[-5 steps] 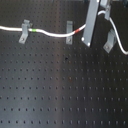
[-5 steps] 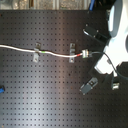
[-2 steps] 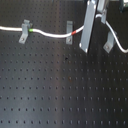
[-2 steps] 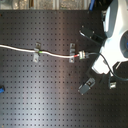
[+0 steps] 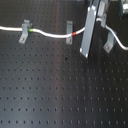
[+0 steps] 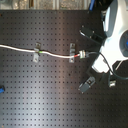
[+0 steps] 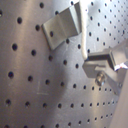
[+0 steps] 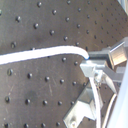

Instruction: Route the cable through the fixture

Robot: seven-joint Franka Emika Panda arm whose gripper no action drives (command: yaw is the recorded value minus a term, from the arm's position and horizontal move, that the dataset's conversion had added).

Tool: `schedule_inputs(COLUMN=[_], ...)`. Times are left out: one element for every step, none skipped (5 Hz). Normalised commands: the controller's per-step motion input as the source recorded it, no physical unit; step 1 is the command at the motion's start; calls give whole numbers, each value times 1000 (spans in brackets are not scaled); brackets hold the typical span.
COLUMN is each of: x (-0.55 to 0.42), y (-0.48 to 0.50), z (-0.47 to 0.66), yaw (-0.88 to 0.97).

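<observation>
Presently the cable lies across the perforated bench, seated in one clip and lying across a second, with its green band at the first clip and red band just past the second clip, while the gripper stands beside the red band, its state indeterminate.

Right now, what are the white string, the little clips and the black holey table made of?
The long thin white cable looks like soft rubbery plastic, since it bends in curves, with a green band and a red one. The small grey bent clips look like dull metal, plain grey with a folded shape. The black perforated table looks like matte painted metal with even rows of holes.
</observation>
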Motion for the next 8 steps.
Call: schedule_inputs(x=[-189,-267,-418,137,272,0,418,562], y=[62,34,88,209,169,0,308,351], z=[462,217,97,254,280,19,254,366], yaw=[0,0,0,0,0,0,-46,-23])
